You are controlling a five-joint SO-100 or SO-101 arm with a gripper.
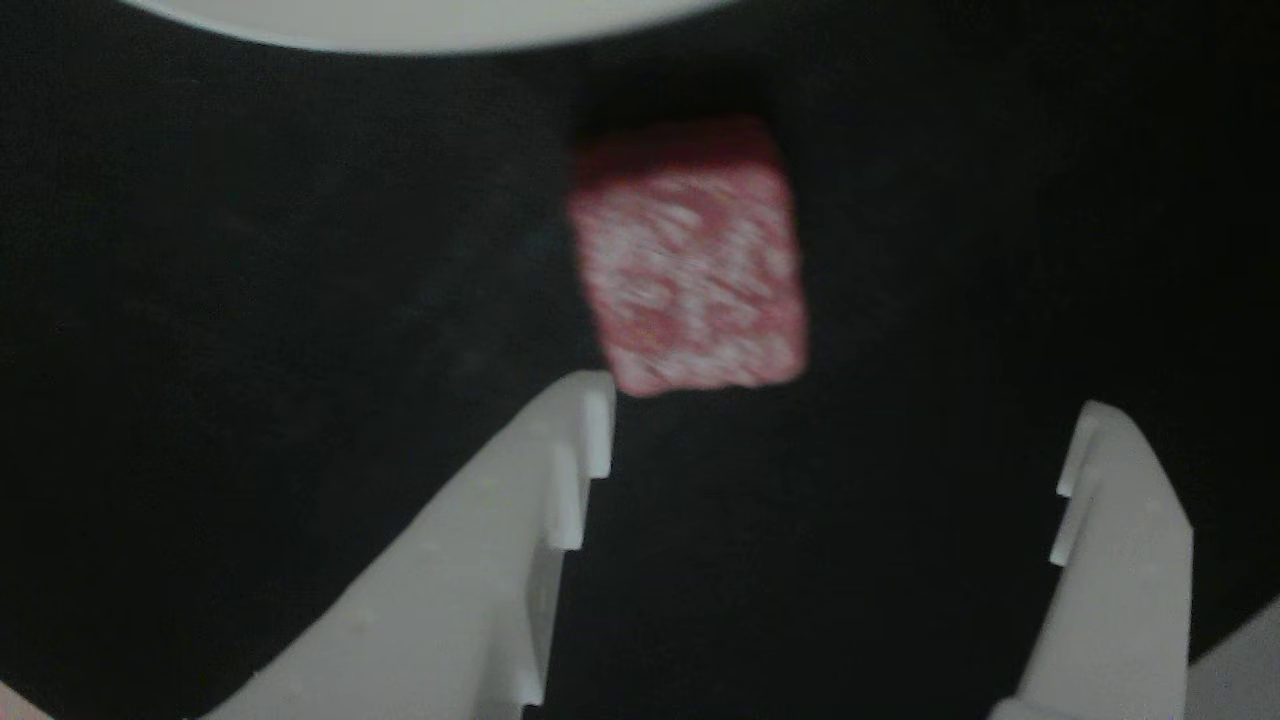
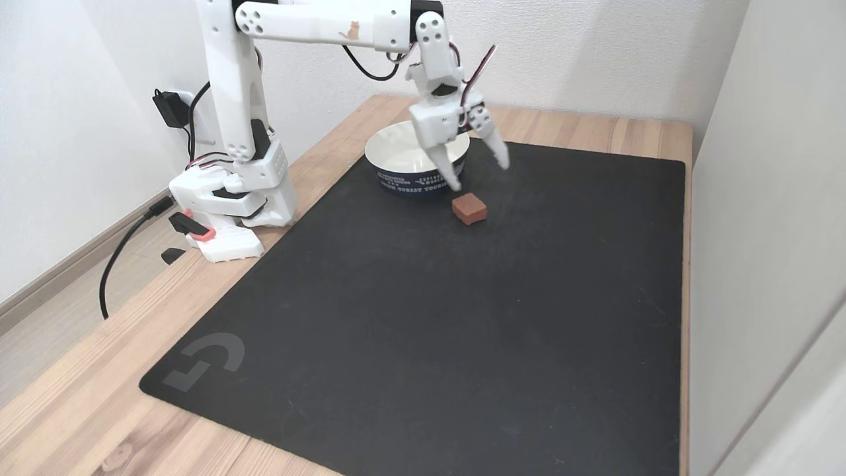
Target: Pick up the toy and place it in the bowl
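Hovering above the black mat (image 2: 429,317), the white hand (image 2: 481,173) hangs with its two fingers spread wide apart and nothing between them. In the fixed view it sits in the upper middle of the frame, at the right side of the bowl (image 2: 396,149), with one fingertip (image 2: 455,184) pointing down toward the toy (image 2: 469,208). The toy, a small dark red cube, rests on the mat just below and slightly right of the bowl, close to it but not touching, and clear of the fingers. In the other view the toy (image 1: 690,260) shows blurred in the centre, with a crinkled, shiny top face; the hand (image 1: 845,410) frames the lower half of that picture, one finger (image 1: 540,480) rising from the lower left with its tip close beside the cube's lower left corner, the second finger (image 1: 1125,510) at the lower right, well apart from the cube. A pale curved edge of the bowl (image 1: 420,25) runs along the top of that view. The mat lies on a light wooden desk (image 2: 79,396), and the arm's base (image 2: 228,211) stands at the mat's upper left corner.
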